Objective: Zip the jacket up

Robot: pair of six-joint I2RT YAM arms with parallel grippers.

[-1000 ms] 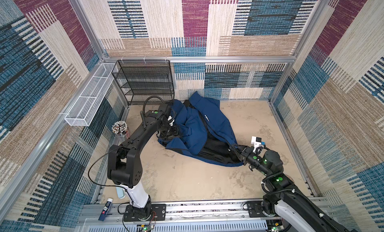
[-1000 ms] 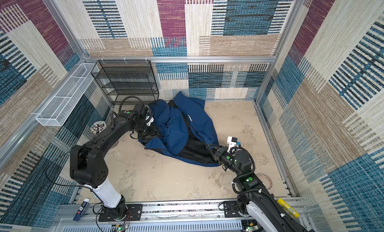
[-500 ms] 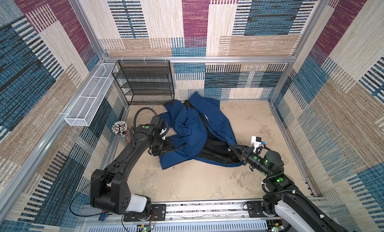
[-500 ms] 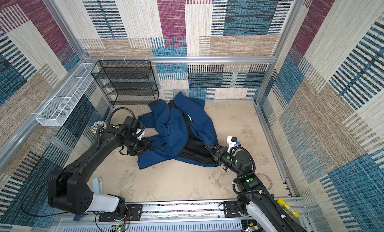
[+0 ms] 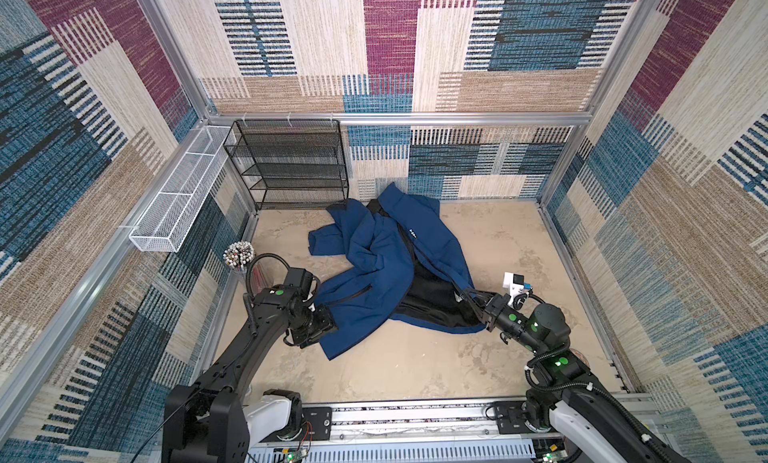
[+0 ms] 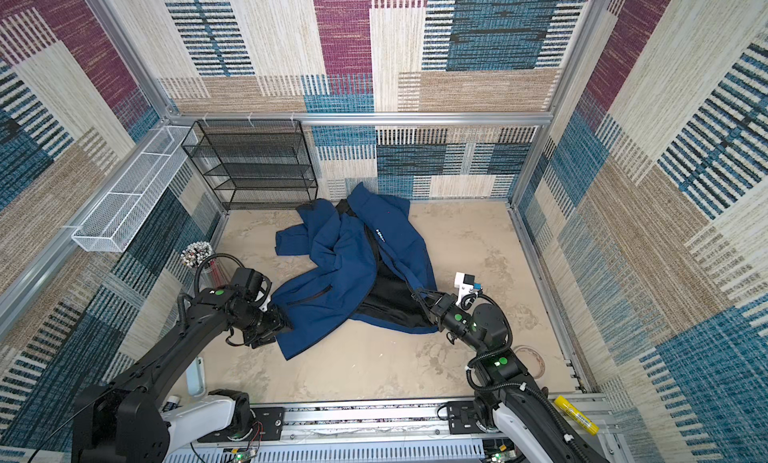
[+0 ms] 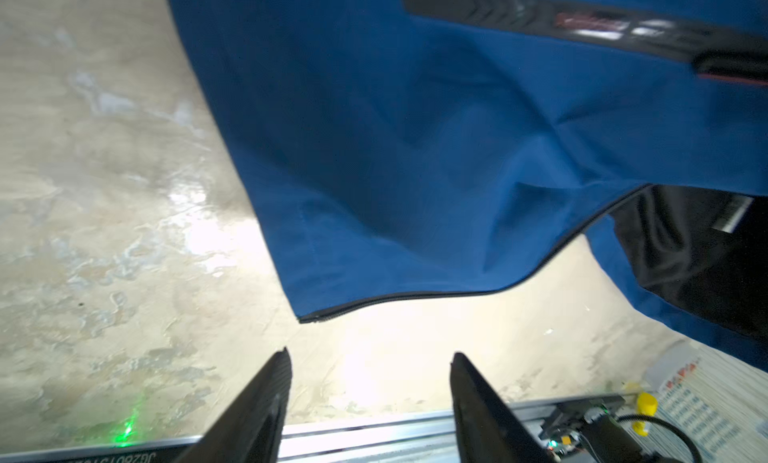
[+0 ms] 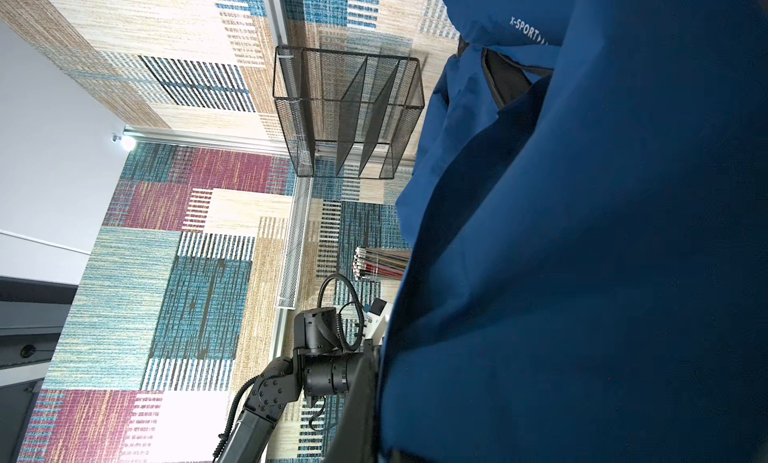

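Black left gripper (image 7: 370,353): jaws apart, nothing between them, low over the beige tabletop (image 5: 415,369).
Target vs jaws: bottom corner of the near front panel (image 7: 304,316) lies just ahead of the fingertips, not touching. The zipper edge (image 7: 415,294) runs crosswise to the jaws and away toward the right arm's side.
Jacket (image 5: 374,270): navy, crumpled and unzipped on the tabletop. The collar is at the back wall and the hem is toward the arms, so the long axis runs back to front, slanted.
Black lining (image 5: 432,299): exposed between the two front panels, so the zipper halves are well apart.
Right gripper (image 5: 468,294): jaws together, clamped on the edge of the other front panel beside the lining. Its wrist view is mostly filled with blue cloth.
Nearer arm: left, for the free zipper corner; the right already has its side.
Next move, judged: left closes on that corner, then the two bottom ends are brought together. The limp cloth may slip or fold.
White wire basket (image 5: 174,216): on the left wall, nothing seen inside.
Pencil cup (image 5: 238,255): packed with pencils, near the left arm.
Black mesh rack (image 5: 291,166): shelves bare, collar end just beside its foot.
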